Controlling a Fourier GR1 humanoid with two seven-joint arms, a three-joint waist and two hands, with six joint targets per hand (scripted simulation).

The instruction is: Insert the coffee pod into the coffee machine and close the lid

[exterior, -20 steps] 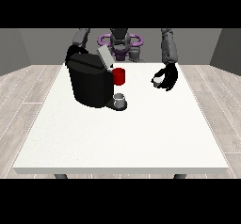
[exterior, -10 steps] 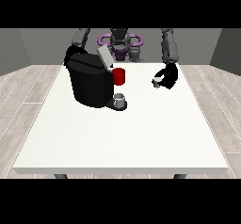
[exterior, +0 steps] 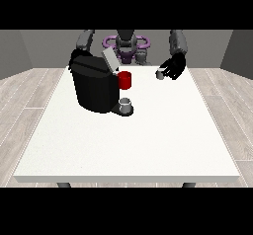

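fingers of the hand at the view's right (exterior: pixel 174 67) curl round a small coffee pod (exterior: pixel 160 74), raised over the white surface (exterior: pixel 148 145); no writing is readable.

I am looking into a bare test room, closer to a lab than a home. Plain grey walls (exterior: pixel 29 51) meet a floor (exterior: pixel 29 96) of pale wood-look planks. One large white table (exterior: pixel 128 145) fills the middle, and a black coffee machine (exterior: pixel 94 86), a red mug and a small grey cup are the only kitchen-like items on it.
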